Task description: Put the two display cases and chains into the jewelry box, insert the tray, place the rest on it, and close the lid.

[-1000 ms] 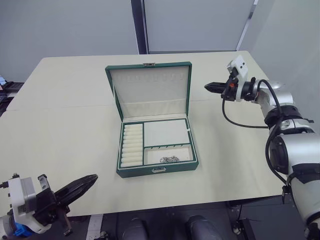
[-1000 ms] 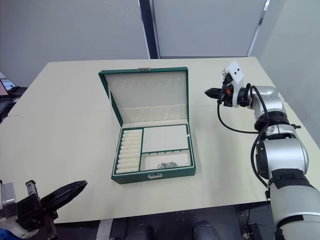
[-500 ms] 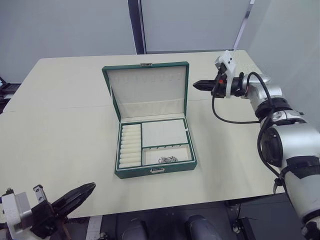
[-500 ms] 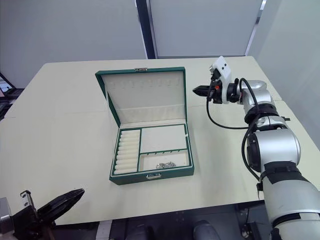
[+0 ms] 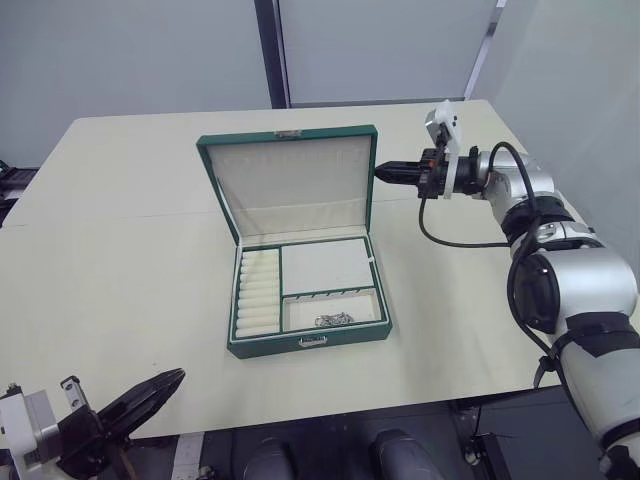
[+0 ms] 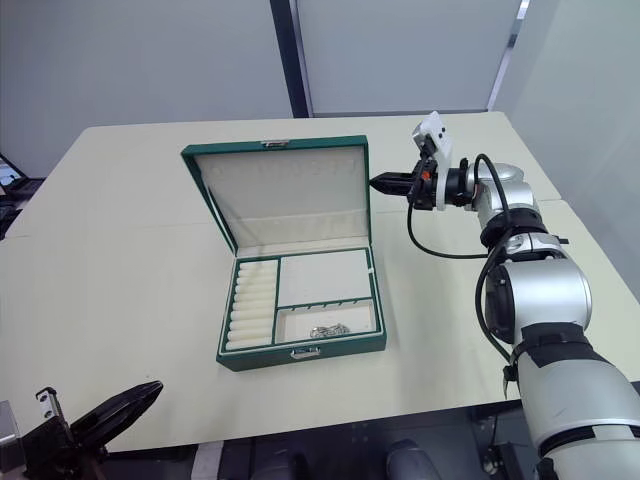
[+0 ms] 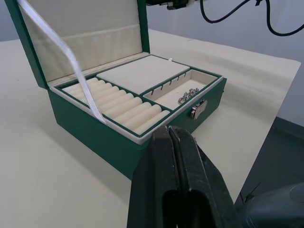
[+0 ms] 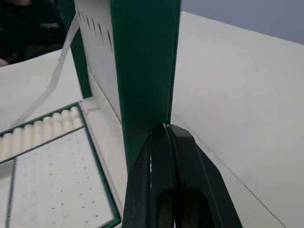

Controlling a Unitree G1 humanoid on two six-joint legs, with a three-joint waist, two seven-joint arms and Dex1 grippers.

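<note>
Grey wall panels behind, pale cream table (image 5: 120,250) across the room. Jewelry box (image 5: 300,330) sits mid-table, lid (image 5: 290,190) standing open, tilted back toward 12 o'clock. Tray (image 5: 320,265) already seated in the box, ring-roll section at its 9 o'clock side, a chain (image 5: 337,320) lying in the front compartment near the clasp (image 5: 313,341).

Right gripper (image 5: 382,171) is at the lid's 3 o'clock edge, arm stretched out level across the table, wrist rolled so the fingers point sideways at the rim. Fingers pressed together, nothing between them, tips touching or just beside the green lid edge per the right wrist view.

Left gripper (image 5: 160,385) hangs low at 7 o'clock off the table's front edge, fingers also closed, empty, well apart from the box.

Risks, as I judge it: pushing sideways instead of forward-down could skid or rotate the whole box; closed tips could slip off the thin rim; lid may drop hard and jolt the chain; the lid's ribbon stay (image 7: 61,52) could get pinched in the seam.
</note>
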